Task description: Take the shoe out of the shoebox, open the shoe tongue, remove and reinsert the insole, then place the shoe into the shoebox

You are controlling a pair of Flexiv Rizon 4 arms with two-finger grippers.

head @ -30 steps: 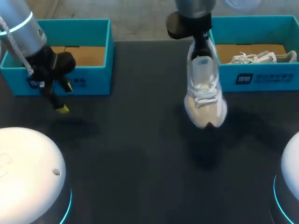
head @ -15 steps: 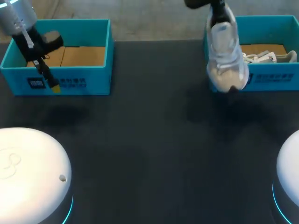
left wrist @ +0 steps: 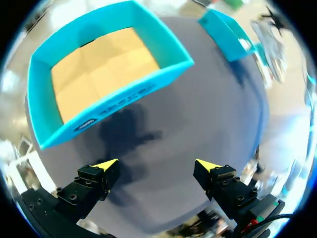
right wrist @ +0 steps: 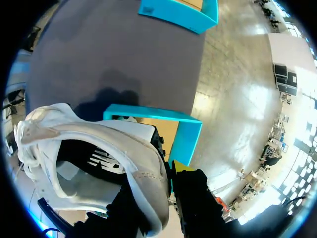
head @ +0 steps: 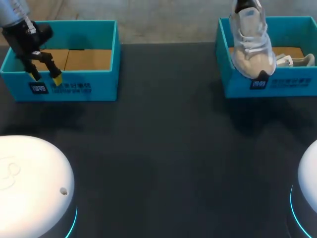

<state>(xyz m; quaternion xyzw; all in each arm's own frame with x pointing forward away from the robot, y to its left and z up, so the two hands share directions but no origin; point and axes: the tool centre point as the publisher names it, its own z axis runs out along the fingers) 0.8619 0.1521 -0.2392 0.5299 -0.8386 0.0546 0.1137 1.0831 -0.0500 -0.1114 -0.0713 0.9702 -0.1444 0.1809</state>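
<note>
Shoe (head: 252,44) hangs toe-down over shoebox (head: 287,85) wall.
Right gripper (right wrist: 167,181) pinches only its heel (left gripper (head: 43,76) wide, empty); toe may snag the wall, or grip slips.

Right shoebox (head: 297,85) front wall: dark square logo plus dark print line, too small to read. Left shoebox (head: 101,79) front: same label, unreadable. Shoe (right wrist: 138,148) insole: white NB mark, legible.
</note>
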